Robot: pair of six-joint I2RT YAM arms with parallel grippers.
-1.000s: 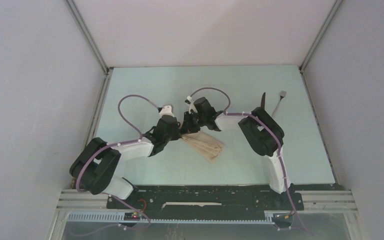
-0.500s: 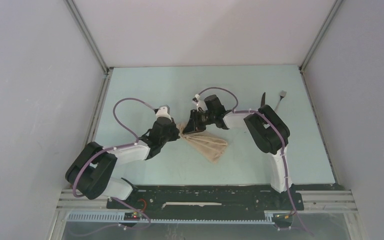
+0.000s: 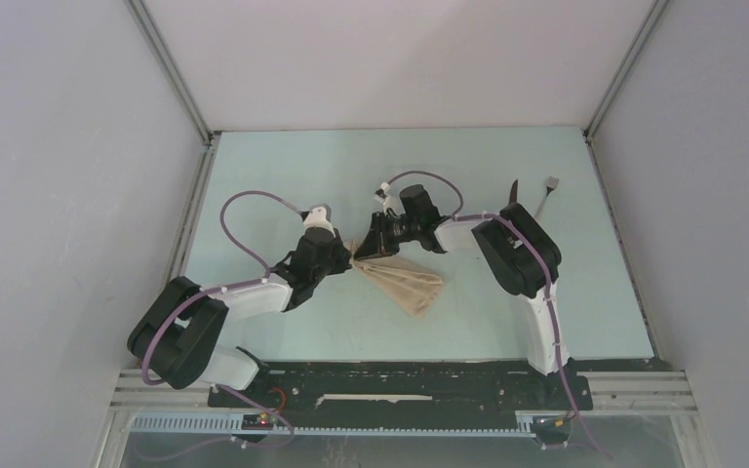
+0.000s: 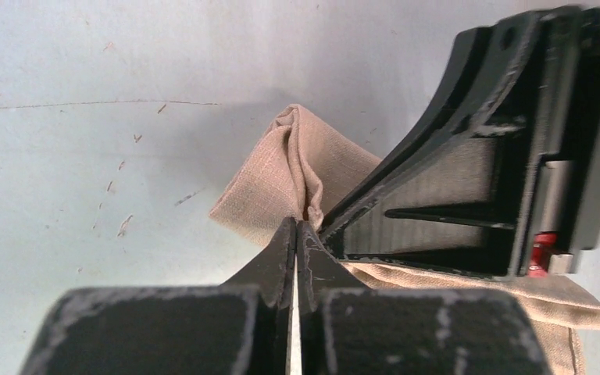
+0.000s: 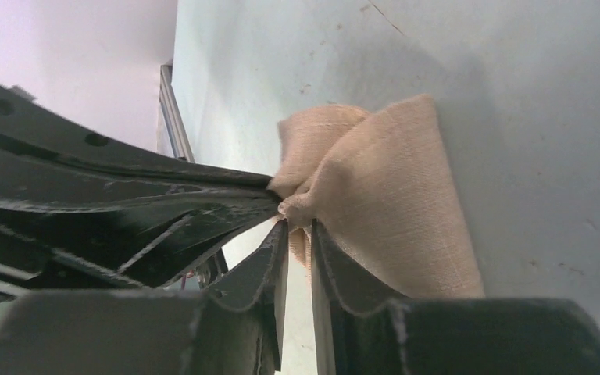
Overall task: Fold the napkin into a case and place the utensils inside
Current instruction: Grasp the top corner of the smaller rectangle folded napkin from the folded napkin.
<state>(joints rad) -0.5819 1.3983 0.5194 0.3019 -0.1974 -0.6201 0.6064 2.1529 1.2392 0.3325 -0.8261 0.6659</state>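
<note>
Only the top view shows the utensils, one black knife (image 3: 513,193) and one grey fork (image 3: 547,193) at upper right, well apart from the single folded napkin (image 3: 405,281) at centre. The left wrist view shows the left gripper (image 4: 297,226) pinched tight on the napkin's bunched corner. The right wrist view shows the right gripper (image 5: 298,228) a slit apart at that corner; whether it grips, I cannot tell.
</note>
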